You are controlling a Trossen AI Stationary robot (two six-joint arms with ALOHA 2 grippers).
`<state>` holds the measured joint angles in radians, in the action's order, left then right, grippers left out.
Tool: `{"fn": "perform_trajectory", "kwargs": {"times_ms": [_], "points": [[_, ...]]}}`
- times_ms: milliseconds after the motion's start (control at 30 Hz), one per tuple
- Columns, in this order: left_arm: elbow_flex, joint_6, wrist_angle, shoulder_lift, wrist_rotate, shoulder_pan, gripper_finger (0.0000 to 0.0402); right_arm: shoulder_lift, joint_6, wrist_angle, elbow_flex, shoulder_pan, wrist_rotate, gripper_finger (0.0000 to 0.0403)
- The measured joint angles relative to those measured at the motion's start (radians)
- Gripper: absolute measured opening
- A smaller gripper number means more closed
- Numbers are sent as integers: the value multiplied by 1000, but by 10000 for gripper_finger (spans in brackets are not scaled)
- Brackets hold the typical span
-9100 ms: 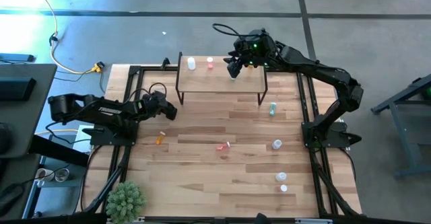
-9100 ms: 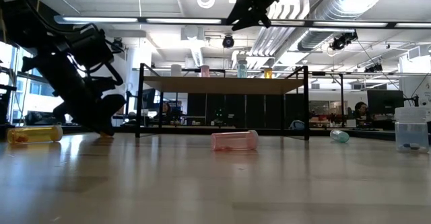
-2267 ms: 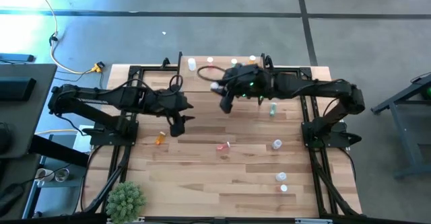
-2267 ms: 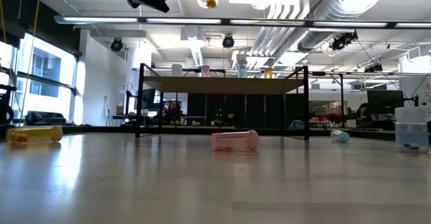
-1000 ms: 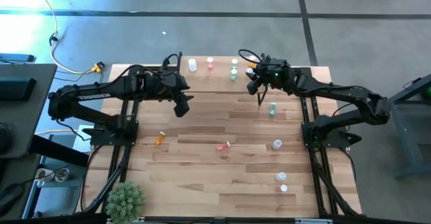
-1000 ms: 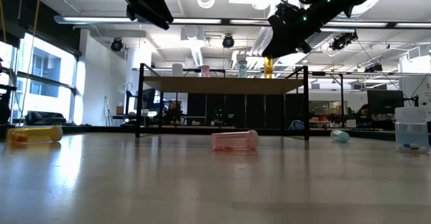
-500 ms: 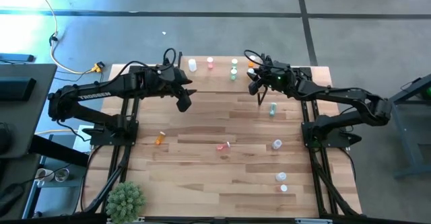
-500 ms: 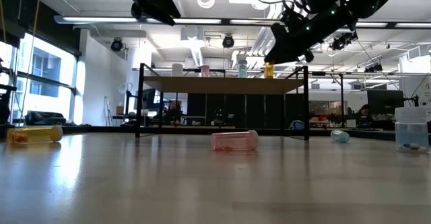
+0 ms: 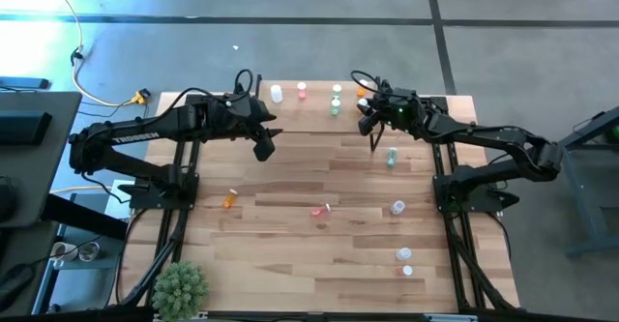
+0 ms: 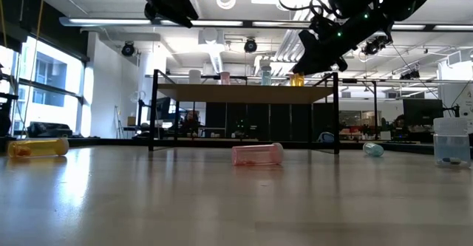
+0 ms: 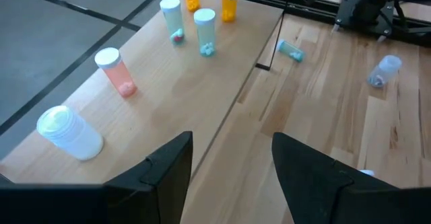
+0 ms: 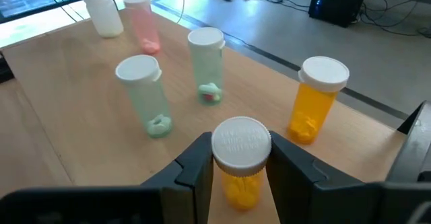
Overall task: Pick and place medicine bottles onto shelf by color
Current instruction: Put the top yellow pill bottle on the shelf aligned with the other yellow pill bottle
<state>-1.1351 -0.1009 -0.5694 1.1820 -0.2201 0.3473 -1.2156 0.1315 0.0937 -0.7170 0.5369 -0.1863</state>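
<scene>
Right pincer (image 12: pixel 236 167) clamps an orange translucent vial with a white cap (image 12: pixel 240 163) over the small light-wood shelf on black legs (image 9: pixel 300 117), beside a second orange vial (image 12: pixel 315 100); left pincer (image 11: pixel 232 163) hangs wide and empty over the shelf's near edge

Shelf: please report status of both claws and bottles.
Right claw shut on orange bottle over shelf. Left claw open, empty. Nothing blocking.

We see the shelf (image 9: pixel 319 109) from overhead, level from tabletop height, and close from both wrists.
</scene>
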Motion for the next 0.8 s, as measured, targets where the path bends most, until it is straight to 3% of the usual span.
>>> {"fn": "perform_trajectory", "kwargs": {"times_ms": [800], "points": [[0, 0, -2, 0, 0, 0, 195, 0, 18, -2, -3, 0, -20, 158]]}}
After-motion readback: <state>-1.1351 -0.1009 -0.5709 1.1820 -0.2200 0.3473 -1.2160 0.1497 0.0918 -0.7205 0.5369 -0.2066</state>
